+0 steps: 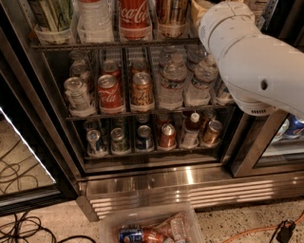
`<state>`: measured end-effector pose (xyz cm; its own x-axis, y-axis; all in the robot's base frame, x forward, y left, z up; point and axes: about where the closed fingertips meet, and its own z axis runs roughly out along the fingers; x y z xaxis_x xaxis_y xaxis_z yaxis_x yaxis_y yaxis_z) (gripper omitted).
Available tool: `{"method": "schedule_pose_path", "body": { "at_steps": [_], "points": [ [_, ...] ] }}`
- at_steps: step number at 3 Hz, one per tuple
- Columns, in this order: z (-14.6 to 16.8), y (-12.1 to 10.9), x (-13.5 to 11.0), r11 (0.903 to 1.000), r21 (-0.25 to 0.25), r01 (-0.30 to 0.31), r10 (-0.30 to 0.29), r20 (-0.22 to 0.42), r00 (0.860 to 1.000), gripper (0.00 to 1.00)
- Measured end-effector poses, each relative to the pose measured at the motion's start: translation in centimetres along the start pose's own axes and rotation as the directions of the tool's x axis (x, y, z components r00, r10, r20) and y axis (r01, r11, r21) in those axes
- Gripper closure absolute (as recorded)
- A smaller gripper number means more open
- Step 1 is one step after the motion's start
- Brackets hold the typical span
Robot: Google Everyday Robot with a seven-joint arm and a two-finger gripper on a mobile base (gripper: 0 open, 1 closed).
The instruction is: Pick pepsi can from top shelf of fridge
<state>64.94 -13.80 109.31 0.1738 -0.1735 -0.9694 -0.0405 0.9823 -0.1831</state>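
**Pepsi can not visible on the top shelf**

Pepsi can cannot be picked out. The gripper (199, 9) sits at the right end of the top shelf (109, 45), its grasp hidden by the smooth white arm (256, 57). Left of it stand four clear plastic holders with a brown can (171, 12), a red Coca-Cola container (134, 14), a ribbed water bottle (96, 16) and a green-striped container (52, 14). Below it are the fridge (190, 190) wire racks and ribbed steel base.

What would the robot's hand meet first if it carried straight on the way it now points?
Probably whatever stands at the right end of the top shelf: the hand, at the picture's top edge right of the brown can, points into the fridge there, but the arm hides what lies ahead.
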Motion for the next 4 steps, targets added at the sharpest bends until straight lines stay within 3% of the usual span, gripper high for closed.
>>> {"method": "schedule_pose_path", "body": {
  "at_steps": [1,2,4],
  "points": [
    [-3.1,0.1,0.5,0.9971,-0.070,0.031,-0.035,-0.051,0.998,1.00],
    [-5.6,0.7,1.1,0.9876,-0.145,0.059,-0.074,-0.096,0.993,1.00],
    [-7.4,2.0,1.2,0.9707,-0.222,0.091,-0.121,-0.122,0.985,1.00]
  ]
}}
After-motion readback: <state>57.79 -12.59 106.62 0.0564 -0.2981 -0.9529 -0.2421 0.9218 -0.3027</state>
